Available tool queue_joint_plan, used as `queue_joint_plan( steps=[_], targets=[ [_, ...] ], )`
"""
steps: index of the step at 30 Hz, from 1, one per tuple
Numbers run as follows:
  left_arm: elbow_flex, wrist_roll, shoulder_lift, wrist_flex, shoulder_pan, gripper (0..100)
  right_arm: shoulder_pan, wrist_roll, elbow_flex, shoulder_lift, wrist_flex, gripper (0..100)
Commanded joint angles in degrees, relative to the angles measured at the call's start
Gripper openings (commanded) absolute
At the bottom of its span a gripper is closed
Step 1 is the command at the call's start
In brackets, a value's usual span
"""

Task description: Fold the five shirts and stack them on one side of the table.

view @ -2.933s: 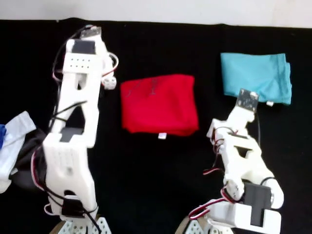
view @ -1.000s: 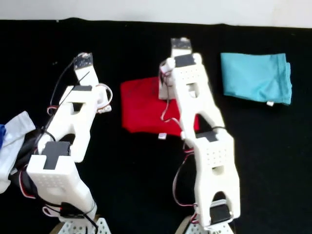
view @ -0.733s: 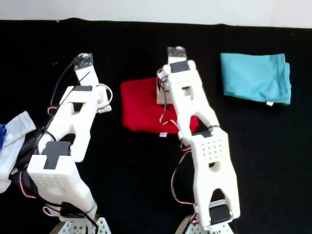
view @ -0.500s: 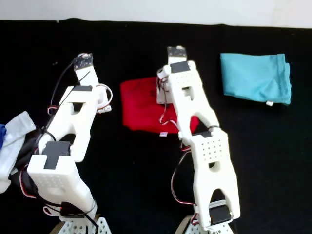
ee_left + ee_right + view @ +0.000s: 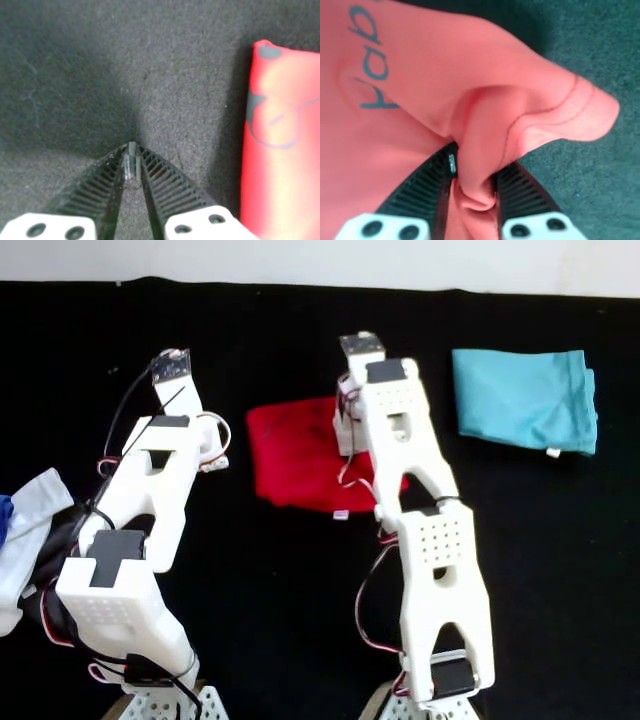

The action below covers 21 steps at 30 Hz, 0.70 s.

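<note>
— So which step was in hand?

— Stacking, I judged. The right end effector [image 5: 474,162] was clamped on a bunched edge of the folded red shirt [image 5: 295,465], which lay at the middle of the black surface [image 5: 300,620]. The next move probably called for carrying it to the folded teal shirt [image 5: 525,400] at the far right and laying it on top.

— And round about?

— The left end effector [image 5: 132,149] was closed on nothing, over the surface just beside the red shirt. A heap of unfolded clothes [image 5: 25,530] lay at the left edge. The one-sided pinch seemed the hindrance: the shirt might unfold when lifted.
</note>
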Motion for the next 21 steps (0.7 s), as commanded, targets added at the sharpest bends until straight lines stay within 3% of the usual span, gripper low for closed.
queue_joint_plan(
  steps=[1,5,14,21],
  targets=[
    [-0.7,-0.4,-0.1,0.4,1.2,1,4.0,6.3,-9.5,-3.1,6.5,0.7],
    [-0.7,-0.4,-0.1,0.4,1.2,1,8.7,11.1,-18.9,-6.4,10.1,0.6],
    [-0.7,-0.4,-0.1,0.4,1.2,1,20.4,20.9,-20.1,-17.4,9.5,0.6],
    [-0.6,-0.3,-0.1,0.4,1.2,1,28.1,27.9,-19.7,-17.3,1.1,0.6]
  ],
)
